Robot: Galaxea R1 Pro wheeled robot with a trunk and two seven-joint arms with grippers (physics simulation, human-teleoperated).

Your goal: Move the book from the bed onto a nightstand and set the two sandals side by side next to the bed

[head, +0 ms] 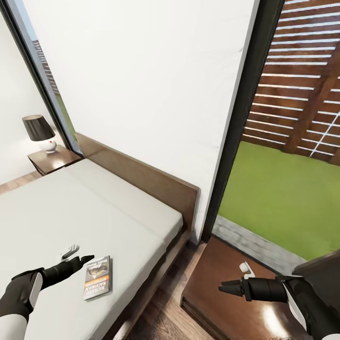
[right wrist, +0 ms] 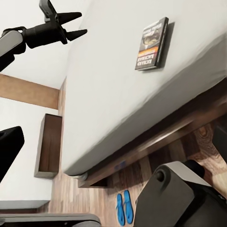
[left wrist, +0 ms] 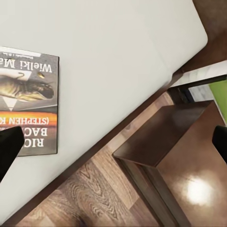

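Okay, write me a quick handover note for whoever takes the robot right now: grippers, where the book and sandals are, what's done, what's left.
Left gripper: open, empty, over the bed beside the book.
Right gripper: open, empty, over the near nightstand.
Book: flat on the mattress near the bed's edge, not gripped.
Sandals: seen from the right wrist camera, lying side by side on the floor close to the bed's side.
A second nightstand with a lamp stands on the far side.
Done: nothing yet with the book.
Left: grasp the book, set it on a nightstand; check the sandals' placement.
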